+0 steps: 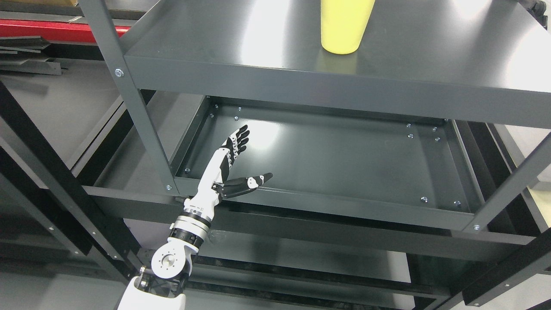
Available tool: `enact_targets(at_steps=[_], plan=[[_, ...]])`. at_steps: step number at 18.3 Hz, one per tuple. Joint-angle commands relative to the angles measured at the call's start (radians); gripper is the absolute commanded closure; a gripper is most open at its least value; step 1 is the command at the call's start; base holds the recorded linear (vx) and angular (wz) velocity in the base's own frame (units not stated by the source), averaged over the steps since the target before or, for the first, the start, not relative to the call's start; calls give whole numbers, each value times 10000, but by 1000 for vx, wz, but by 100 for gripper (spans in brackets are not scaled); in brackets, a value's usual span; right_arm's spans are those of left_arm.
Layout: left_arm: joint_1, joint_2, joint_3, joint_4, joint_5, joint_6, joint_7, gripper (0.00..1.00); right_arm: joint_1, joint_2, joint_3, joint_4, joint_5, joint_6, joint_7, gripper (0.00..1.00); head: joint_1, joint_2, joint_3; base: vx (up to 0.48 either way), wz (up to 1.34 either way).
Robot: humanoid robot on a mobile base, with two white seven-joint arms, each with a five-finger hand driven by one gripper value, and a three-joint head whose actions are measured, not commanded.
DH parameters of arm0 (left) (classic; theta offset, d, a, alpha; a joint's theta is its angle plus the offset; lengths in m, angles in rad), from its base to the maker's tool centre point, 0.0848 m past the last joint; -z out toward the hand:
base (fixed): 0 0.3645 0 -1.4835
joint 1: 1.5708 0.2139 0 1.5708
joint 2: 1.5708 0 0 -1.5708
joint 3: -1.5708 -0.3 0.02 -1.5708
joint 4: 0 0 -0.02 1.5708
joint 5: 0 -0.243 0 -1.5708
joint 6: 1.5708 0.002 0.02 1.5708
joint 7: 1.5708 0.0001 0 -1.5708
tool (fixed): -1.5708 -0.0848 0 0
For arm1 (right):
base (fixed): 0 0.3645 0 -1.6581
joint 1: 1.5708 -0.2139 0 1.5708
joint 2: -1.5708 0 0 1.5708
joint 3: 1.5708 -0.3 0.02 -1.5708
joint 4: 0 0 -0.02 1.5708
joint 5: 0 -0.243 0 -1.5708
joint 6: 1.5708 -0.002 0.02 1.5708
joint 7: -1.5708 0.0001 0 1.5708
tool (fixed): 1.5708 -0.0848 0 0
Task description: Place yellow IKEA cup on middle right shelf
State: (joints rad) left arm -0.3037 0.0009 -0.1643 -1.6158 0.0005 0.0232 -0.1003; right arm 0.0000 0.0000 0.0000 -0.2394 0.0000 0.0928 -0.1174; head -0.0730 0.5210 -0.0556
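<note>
We are looking down at a dark grey metal shelving unit (pixel 142 116), bolted at the corners, with strong glare from overhead light smeared across its glossy panels. Behind it at upper left we catch a strip of something red (pixel 60 31) and some dark metal bars beside it.

On the upper shelf (pixel 430 56) stands the yellow cup (pixel 344 28), upright, right of centre in the picture. It is a plain, matte, pale yellow tumbler that narrows towards its base; its rim is cut off by the top edge of the picture, so we only see the lower body. A faint yellow reflection sits on the shelf surface just below its base. Nothing is touching it.

Below that we see the lower shelf (pixel 344 163), a shallow tray with raised edges and small bolt heads near its corners.

Coming up from the lower left is our left hand (pixel 234 165), white and black on a silver wrist joint. It reaches over the front left corner of the lower shelf. The four fingers (pixel 239 138) are stretched out straight and close together, pointing up and away, while the thumb (pixel 254 181) juts out to the right, wide apart from them. It holds nothing and is well apart from the cup above.
</note>
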Motion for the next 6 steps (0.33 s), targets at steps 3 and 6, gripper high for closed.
enact_targets(at_steps=[3, 6], plan=[[812, 166, 201, -1329, 287, 13, 6, 1, 138, -175, 169, 1, -245, 7, 8, 1, 0, 0, 0, 0, 0], [813, 166, 201, -1344, 333, 13, 6, 1, 138, -175, 169, 1, -245, 7, 8, 1, 0, 0, 0, 0, 0]])
